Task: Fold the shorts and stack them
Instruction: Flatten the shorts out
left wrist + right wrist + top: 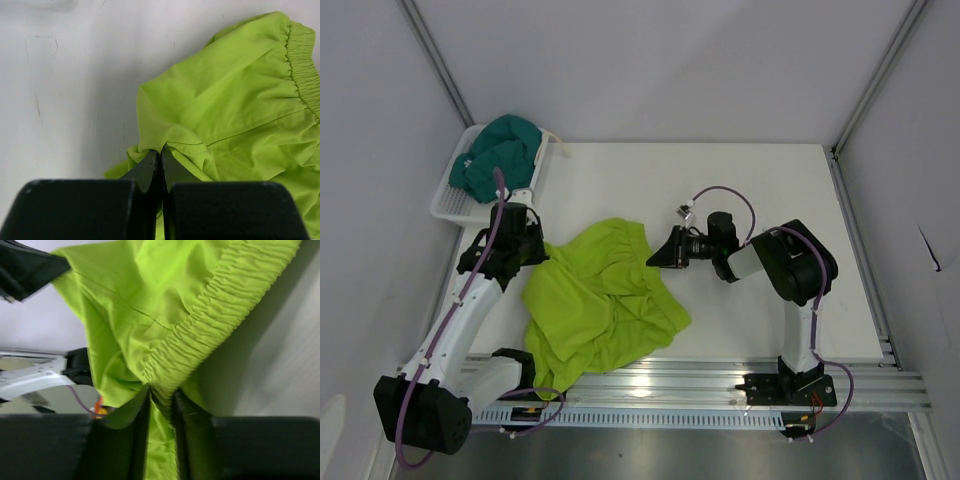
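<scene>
Together, left claw [160,153] and right claw [162,393] pinch the lime shorts [605,300].

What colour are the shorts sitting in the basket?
Dark teal. The shorts in the basket show best in the top external view.

1 overhead view plus 2 close wrist views, all on lime shorts [600,300]

The left gripper [160,151] and right gripper [162,390] are showing black tapering fingers [147,170]; white arm links [460,315] with black joints [805,265] are carrying purple cables [720,188].
</scene>
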### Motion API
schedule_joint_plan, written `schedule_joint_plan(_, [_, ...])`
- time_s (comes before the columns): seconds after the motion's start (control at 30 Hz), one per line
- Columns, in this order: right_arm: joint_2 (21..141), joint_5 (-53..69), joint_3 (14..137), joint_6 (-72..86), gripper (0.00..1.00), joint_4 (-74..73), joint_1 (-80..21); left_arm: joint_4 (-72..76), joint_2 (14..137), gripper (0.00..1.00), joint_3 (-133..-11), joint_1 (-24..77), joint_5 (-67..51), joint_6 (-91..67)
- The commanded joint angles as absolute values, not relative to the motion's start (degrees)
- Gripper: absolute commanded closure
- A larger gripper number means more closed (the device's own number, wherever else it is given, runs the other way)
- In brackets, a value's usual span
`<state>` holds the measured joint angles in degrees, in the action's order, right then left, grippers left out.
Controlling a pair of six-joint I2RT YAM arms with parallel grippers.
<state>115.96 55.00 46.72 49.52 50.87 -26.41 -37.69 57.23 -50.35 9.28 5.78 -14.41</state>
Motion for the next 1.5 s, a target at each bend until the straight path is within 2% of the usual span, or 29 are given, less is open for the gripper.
schedule_joint_plan(0.0, [116.46,59.41,47.19,53.88,0.79,60.21,-27.07,-36.47,55.90,1.00,-50.10,9.05,5.45,-13.18])
schedule_joint_plan(0.1, [115.76,59.85,47.72,54.05,1.00,60.20,-27.16,-36.30,55.55,1.00,-50.18,8.96,4.92,-13.27])
schedule_joint_plan(0.23, [110.68,59.86,46.59,54.58,1.00,61.26,-25.50,-36.12,53.71,1.00,-51.32,8.96,4.22,-13.88])
schedule_joint_plan(0.37, [103.56,58.89,45.62,56.07,1.00,59.33,-19.53,-37.17,52.65,1.00,-55.63,8.96,2.64,-15.46])
schedule_joint_plan(0.5, [97.22,55.56,44.83,54.49,1.00,51.87,-14.16,-36.83,53.17,1.00,-63.70,8.96,0.44,-17.83])
schedule_joint_plan(0.63, [93.00,53.96,44.12,56.34,1.00,51.24,-10.64,-37.79,58.70,1.00,-72.49,8.96,-5.61,-18.63])
schedule_joint_plan(0.7, [90.89,53.97,44.47,54.86,1.00,47.74,-10.02,-38.14,61.16,1.00,-76.53,8.96,-6.76,-18.55])
schedule_joint_plan(0.93, [72.63,47.03,43.15,41.50,1.00,25.96,-9.67,-41.31,70.13,1.00,-89.72,8.96,-6.94,-16.88])
schedule_joint_plan(1.07, [68.04,46.41,44.82,36.83,1.00,18.47,-9.76,-43.50,73.38,1.00,-95.17,8.96,-9.31,-16.00])
schedule_joint_plan(1.47, [63.19,46.41,46.14,34.63,1.00,12.48,-6.24,-44.74,77.08,1.00,-95.01,8.88,-8.18,-15.21])
